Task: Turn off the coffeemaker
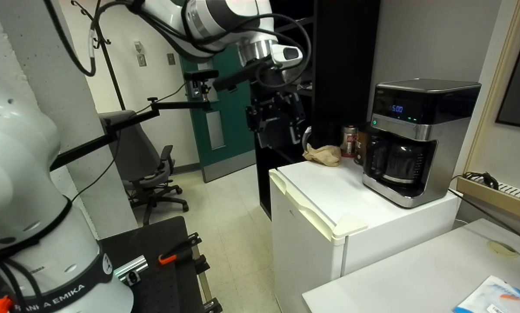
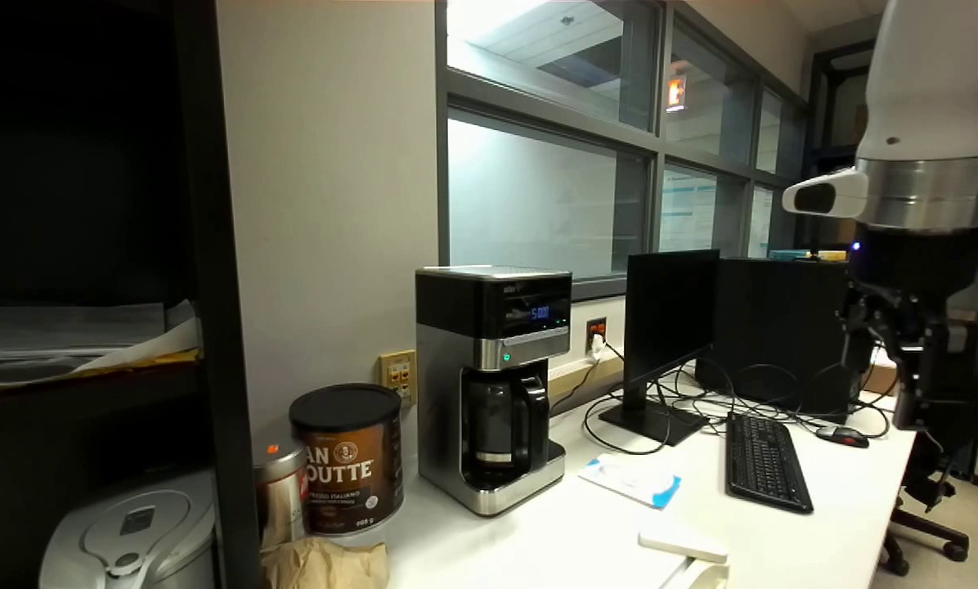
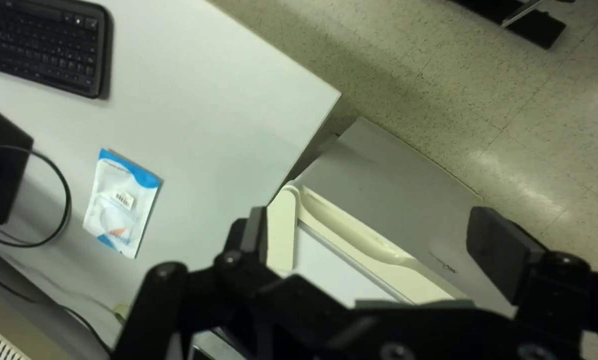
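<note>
The fingers (image 3: 501,255) are spread wide apart; in the wrist view, their gap frames the cream front trim (image 3: 349,220) of the white fridge (image 3: 379,185) below. In both exterior views they hang in the air, tips down, well apart from the coffeemaker (image 1: 425,130), which stands upright on top of that fridge. The wrist view gives just a silvery sliver (image 3: 218,346) at its lower edge, too small to name. Both exterior views, though, catch the machine's front: a lit blue display (image 2: 540,313) reading 5:00, a glowing green light (image 2: 506,357) on the silver band (image 2: 530,348), and the dark glass carafe (image 2: 489,415) seated inside. Near it, an exterior view shows the label of a brown coffee tin (image 2: 354,470), beside a silver can (image 2: 279,499) and crumpled brown paper (image 2: 325,564). All three views include the white-and-blue packet (image 3: 124,205), flat on the white tabletop (image 3: 204,115). The keyboard (image 3: 44,50) appears in the wrist view and in an exterior view that also takes in a mouse (image 2: 842,436), a monitor (image 2: 673,315) and a plugged wall outlet (image 2: 595,330). A green door (image 1: 234,134) stands beyond the white arm (image 1: 203,24) in an exterior view alone, with the back of a grey office chair (image 1: 134,156) to its left in that picture.
</note>
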### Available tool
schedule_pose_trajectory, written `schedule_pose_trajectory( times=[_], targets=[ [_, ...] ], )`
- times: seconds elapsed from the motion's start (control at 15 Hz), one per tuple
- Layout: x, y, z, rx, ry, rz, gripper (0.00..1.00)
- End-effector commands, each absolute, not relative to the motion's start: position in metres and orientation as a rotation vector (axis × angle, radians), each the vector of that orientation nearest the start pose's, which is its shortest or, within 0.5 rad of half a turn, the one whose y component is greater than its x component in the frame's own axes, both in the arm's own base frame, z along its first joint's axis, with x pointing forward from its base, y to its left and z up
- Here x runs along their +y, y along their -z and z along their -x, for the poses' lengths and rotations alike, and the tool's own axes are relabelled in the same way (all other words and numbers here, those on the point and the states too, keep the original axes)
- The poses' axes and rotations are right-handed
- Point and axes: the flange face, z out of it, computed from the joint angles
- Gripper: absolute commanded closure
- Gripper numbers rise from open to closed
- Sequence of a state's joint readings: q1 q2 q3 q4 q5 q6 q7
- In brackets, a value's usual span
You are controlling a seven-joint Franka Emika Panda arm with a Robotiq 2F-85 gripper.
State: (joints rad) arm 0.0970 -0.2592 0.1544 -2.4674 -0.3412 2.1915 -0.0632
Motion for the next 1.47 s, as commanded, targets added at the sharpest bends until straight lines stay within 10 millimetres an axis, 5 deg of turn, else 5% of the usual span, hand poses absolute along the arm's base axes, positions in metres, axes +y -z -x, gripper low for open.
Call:
schedule_pose_trajectory(
  times=[0.0,0.13,0.67,1.4],
  targets=[
    [0.094,-0.377,-0.473,-1.110,0.059,3.313,0.25],
    [0.095,-0.372,-0.491,-1.255,0.090,3.286,0.32],
    [0.120,-0.367,-0.539,-1.727,0.387,3.147,0.95],
    [0.133,-0.366,-0.592,-2.053,0.952,2.934,1.00]
  ],
)
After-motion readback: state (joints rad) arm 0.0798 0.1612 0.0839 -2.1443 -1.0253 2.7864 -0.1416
